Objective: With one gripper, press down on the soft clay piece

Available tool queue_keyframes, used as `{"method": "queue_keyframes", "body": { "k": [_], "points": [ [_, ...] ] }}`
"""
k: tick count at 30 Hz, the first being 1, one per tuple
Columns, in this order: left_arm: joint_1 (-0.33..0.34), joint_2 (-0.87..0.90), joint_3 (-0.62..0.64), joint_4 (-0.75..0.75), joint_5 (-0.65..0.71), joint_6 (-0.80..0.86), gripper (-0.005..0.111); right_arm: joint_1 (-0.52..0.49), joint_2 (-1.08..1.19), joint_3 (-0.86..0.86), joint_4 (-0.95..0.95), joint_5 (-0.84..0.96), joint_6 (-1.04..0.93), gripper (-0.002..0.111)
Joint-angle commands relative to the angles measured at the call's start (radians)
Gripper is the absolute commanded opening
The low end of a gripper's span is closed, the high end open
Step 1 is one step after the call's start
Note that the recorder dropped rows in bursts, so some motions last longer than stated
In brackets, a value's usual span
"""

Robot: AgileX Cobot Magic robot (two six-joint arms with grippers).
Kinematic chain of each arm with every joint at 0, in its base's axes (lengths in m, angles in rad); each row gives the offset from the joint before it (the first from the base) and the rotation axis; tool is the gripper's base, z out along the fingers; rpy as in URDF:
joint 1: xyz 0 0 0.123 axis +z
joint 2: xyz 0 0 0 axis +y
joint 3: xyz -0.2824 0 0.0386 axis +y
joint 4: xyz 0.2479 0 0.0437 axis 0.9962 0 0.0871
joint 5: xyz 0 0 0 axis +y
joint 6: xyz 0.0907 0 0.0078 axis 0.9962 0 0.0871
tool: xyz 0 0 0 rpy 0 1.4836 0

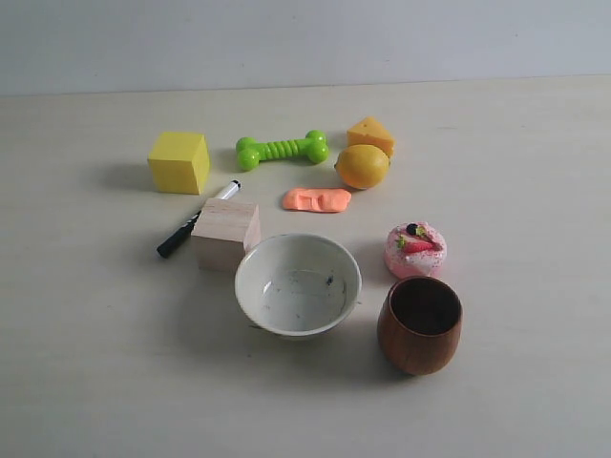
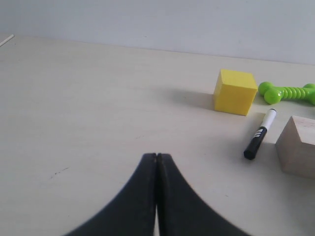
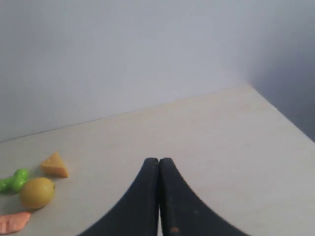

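Left gripper (image 2: 156, 157) and right gripper (image 3: 158, 161) are both clenched on nothing, with only the finger ends in frame. Soft clay piece (image 1: 317, 199) lies flat and dented on the table (image 1: 516, 191), just left of the lemon (image 1: 362, 166) and nearer the exterior camera; the right wrist view cuts it off at the frame edge. Behind the lemon, the cheese wedge (image 1: 370, 135) is partly covered by it.

One clay piece (image 1: 317, 199), two cubes (image 1: 179, 161), seven other singles
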Motion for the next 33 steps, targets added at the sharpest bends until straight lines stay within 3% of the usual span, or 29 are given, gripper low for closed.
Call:
{"method": "queue_keyframes", "body": {
  "k": [1,8,12,15,20,24,33],
  "points": [
    [-0.008,-0.006,-0.002,-0.004,-0.006,-0.002,0.0,-0.112,-0.089,0.108,-0.034,-0.157,-0.011,0.0],
    [-0.008,-0.006,-0.002,-0.004,-0.006,-0.002,0.0,-0.139,-0.085,0.232,-0.042,-0.23,-0.007,0.0],
    [-0.008,-0.006,-0.002,-0.004,-0.006,-0.002,0.0,-0.139,-0.089,0.306,0.0,-0.379,-0.013,0.0],
    [-0.008,-0.006,-0.002,-0.004,-0.006,-0.002,0.0,-0.139,-0.135,0.386,0.177,-0.406,-0.22,0.0],
    [-0.008,-0.006,-0.002,-0.004,-0.006,-0.002,0.0,-0.139,-0.24,0.553,0.259,-0.5,-0.314,0.0],
    [-0.008,-0.006,-0.002,-0.004,-0.006,-0.002,0.0,-0.139,-0.286,0.629,0.273,-0.501,-0.35,0.0],
    [-0.008,-0.006,-0.002,-0.004,-0.006,-0.002,0.0,-0.139,-0.33,0.632,0.273,-0.43,-0.393,0.0]
  ]
}}
